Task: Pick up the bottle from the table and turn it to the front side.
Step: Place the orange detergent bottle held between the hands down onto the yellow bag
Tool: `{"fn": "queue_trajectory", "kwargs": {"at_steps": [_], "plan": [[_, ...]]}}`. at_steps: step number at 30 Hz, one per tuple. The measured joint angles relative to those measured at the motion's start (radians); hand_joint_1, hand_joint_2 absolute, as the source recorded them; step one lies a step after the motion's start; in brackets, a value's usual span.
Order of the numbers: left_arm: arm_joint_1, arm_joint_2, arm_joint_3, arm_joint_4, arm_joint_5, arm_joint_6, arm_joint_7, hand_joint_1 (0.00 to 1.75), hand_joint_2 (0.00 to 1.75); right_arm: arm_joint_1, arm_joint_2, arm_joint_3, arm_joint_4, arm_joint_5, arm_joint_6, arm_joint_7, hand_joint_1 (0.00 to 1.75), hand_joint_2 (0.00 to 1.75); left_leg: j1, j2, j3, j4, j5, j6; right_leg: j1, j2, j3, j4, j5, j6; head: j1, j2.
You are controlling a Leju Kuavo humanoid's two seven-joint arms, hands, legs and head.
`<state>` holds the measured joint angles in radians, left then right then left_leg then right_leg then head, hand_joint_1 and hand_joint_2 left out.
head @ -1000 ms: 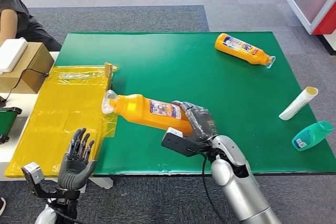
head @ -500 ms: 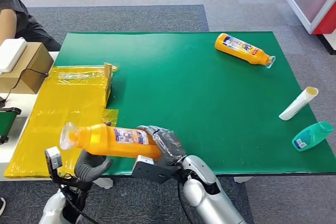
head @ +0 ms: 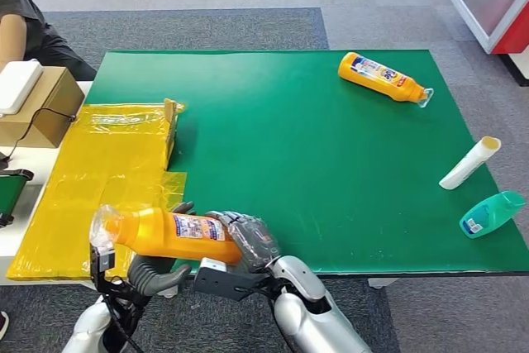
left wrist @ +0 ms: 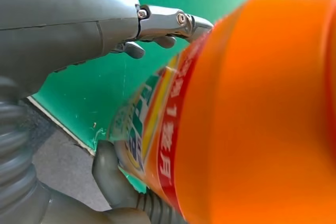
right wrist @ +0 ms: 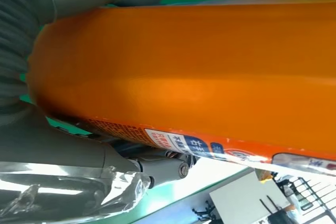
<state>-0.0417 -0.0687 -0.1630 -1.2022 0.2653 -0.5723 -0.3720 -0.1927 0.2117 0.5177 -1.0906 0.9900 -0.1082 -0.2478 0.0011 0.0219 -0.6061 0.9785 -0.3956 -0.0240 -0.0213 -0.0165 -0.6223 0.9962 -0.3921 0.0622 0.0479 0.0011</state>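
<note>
Since the earlier frame, the orange plastic bottle with a printed label and clear cap [head: 164,235] had sunk slightly toward the lower left of the head view, off the green bench [head: 299,146]. It lay nearly level, cap pointing left, label facing up. The right hand [head: 250,240], wrapped in clear film, held its base end. The left hand [head: 153,270] sat under the bottle, thumb and fingers around its body in the left wrist view [left wrist: 253,108].

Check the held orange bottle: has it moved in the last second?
Yes. The orange bottle, gripped by the right hand, went from over the green mat leftward and toward the robot, now at the table's near-left edge.
</note>
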Motion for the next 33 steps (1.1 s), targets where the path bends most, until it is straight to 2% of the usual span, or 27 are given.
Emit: {"fn": "queue_trajectory", "kwargs": {"at_steps": [7, 12, 20, 29, 30, 33], "plan": [[-0.002, -0.008, -0.024, -0.016, -0.078, 0.067, -0.036, 0.0, 1.75, -0.018, 0.008, -0.003, 0.066, 0.001, -0.018, 0.01, 1.75, 1.75, 0.0, 0.0, 0.0, 0.0, 0.0, 0.0, 0.0, 0.0, 0.0, 0.0, 0.0, 0.0, 0.0, 0.0], [0.003, -0.038, -0.02, -0.074, -0.138, 0.125, -0.042, 0.0, 1.75, -0.021, 0.01, -0.017, 0.086, -0.005, -0.021, 0.023, 1.75, 1.75, 0.0, 0.0, 0.0, 0.0, 0.0, 0.0, 0.0, 0.0, 0.0, 0.0, 0.0, 0.0, 0.0, 0.0], [0.015, -0.078, 0.004, -0.151, -0.148, 0.125, -0.035, 0.0, 1.75, -0.023, 0.01, -0.042, 0.101, 0.001, -0.02, 0.025, 1.75, 1.75, 0.0, 0.0, 0.0, 0.0, 0.0, 0.0, 0.0, 0.0, 0.0, 0.0, 0.0, 0.0, 0.0, 0.0], [0.019, -0.1, 0.025, -0.213, -0.141, 0.12, -0.034, 0.0, 1.75, -0.014, 0.01, -0.071, 0.132, 0.009, -0.018, 0.035, 1.75, 1.75, 0.0, 0.0, 0.0, 0.0, 0.0, 0.0, 0.0, 0.0, 0.0, 0.0, 0.0, 0.0, 0.0, 0.0], [0.019, -0.102, 0.025, -0.217, -0.14, 0.12, -0.034, 0.1, 1.75, -0.014, 0.01, -0.073, 0.134, 0.009, -0.019, 0.035, 1.75, 1.75, 0.0, 0.0, 0.0, 0.0, 0.0, 0.0, 0.0, 0.0, 0.0, 0.0, 0.0, 0.0, 0.0, 0.0], [0.022, -0.106, 0.027, -0.226, -0.138, 0.118, -0.033, 1.37, 1.75, -0.015, 0.011, -0.078, 0.142, 0.01, -0.02, 0.031, 1.75, 1.75, 0.0, 0.0, 0.0, 0.0, 0.0, 0.0, 0.0, 0.0, 0.0, 0.0, 0.0, 0.0, 0.0, 0.0]]}}
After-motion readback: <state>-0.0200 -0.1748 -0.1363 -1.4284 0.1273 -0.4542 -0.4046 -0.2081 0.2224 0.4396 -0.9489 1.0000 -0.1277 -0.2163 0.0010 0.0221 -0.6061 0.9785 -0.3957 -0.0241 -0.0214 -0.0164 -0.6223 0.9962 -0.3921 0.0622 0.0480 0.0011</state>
